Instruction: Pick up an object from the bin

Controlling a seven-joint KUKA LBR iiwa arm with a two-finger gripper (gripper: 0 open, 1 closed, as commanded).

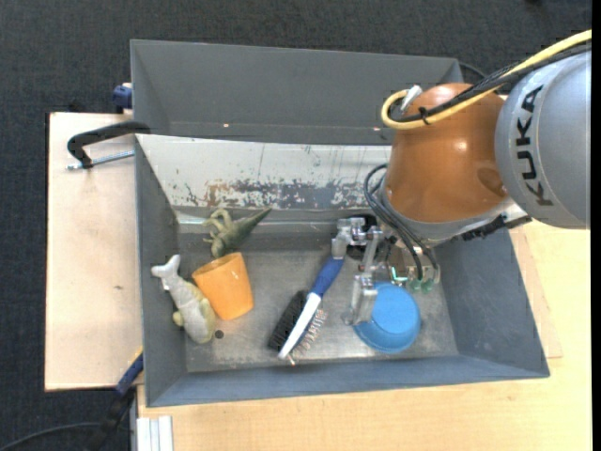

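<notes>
My gripper (364, 287) hangs low in the right half of the bin, below the arm's orange cover. It is right at the left rim of a round blue cup (390, 321) that lies on the bin floor near the front wall. Whether it touches the cup I cannot tell. Just left of the gripper lies a brush (305, 310) with a blue handle and black bristles, set diagonally, its handle end close to the gripper.
An orange cup (225, 287) lies on its side at the left. A pale toy animal (186, 301) sits beside it and a green toy dinosaur (228, 228) behind it. The arm covers the bin's right rear part.
</notes>
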